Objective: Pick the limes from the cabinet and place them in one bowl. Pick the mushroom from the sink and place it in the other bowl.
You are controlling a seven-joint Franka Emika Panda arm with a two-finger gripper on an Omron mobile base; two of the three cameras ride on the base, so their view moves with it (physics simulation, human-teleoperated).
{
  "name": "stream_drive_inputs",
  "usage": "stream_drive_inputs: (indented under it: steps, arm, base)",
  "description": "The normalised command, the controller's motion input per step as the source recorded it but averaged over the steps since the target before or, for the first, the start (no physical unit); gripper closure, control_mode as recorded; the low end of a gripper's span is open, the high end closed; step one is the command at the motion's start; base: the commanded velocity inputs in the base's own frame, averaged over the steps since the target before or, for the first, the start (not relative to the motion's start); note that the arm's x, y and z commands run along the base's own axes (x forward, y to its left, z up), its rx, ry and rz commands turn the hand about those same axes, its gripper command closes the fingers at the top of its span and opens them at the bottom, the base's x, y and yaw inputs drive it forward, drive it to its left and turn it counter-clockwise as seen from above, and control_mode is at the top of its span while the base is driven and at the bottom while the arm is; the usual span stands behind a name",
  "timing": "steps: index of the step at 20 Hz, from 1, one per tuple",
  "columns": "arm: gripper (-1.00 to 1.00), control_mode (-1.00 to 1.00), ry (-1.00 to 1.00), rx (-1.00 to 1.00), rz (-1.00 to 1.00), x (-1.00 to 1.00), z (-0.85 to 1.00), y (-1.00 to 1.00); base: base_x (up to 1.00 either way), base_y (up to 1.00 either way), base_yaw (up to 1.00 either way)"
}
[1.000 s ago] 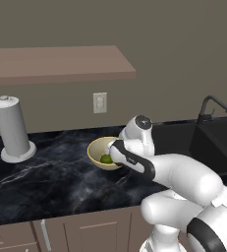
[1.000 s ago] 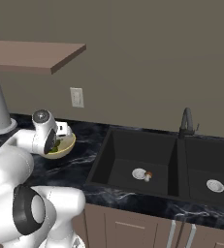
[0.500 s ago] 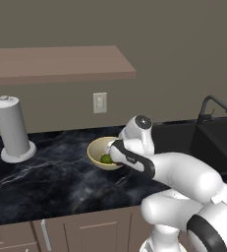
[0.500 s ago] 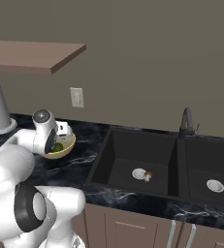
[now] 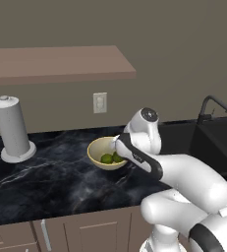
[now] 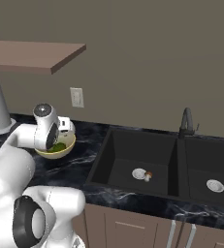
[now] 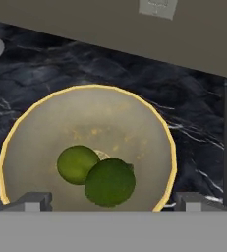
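Limes [image 7: 97,173] in bowl [image 7: 46,123] — I see two, touching.
My claw [image 7: 107,202] hangs released above them; mushroom [image 6: 148,175] sits in sink [image 6: 128,162].

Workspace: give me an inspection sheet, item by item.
Surface: black marble counter.
Job's things: two limes lie touching in the yellow bowl on the counter; mushroom sits in the sink beside the left drain; shelf above.
Clutter: paper towel roll standing at the counter's left.
Gripper: gripper hovers over the bowl, fingers apart, holding nothing.
Cables: nothing seen.
Surroundings: wall outlet behind the bowl; faucet behind the sink; drawers below the counter.
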Motion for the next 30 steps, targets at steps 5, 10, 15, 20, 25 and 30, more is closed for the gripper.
stream_drive_inputs:
  steps: [5, 10, 15, 20, 25, 30]
  arm:
    - [-1.00, -1.00, 0.00, -0.01, -0.11, -0.31, 0.16, -0.39]
    - [-1.00, -1.00, -0.01, 0.00, -0.20, -0.33, 0.26, -0.39]
    - [-1.00, -1.00, -0.06, 0.01, -0.23, -0.32, 0.27, -0.24]
    - [-1.00, -1.00, -0.03, 0.00, -0.14, -0.27, 0.29, -0.26]
    - [-1.00, -1.00, -0.06, 0.03, -0.01, -0.39, 0.25, -0.16]
    - [-1.00, -1.00, 0.00, 0.05, 0.04, -0.46, 0.27, -0.02]
  base:
    - [0.00, 0.00, 0.00]
    - [0.00, 0.00, 0.00]
    - [0.00, 0.00, 0.00]
    - [0.00, 0.00, 0.00]
    - [0.00, 0.00, 0.00]
    - [0.00, 0.00, 0.00]
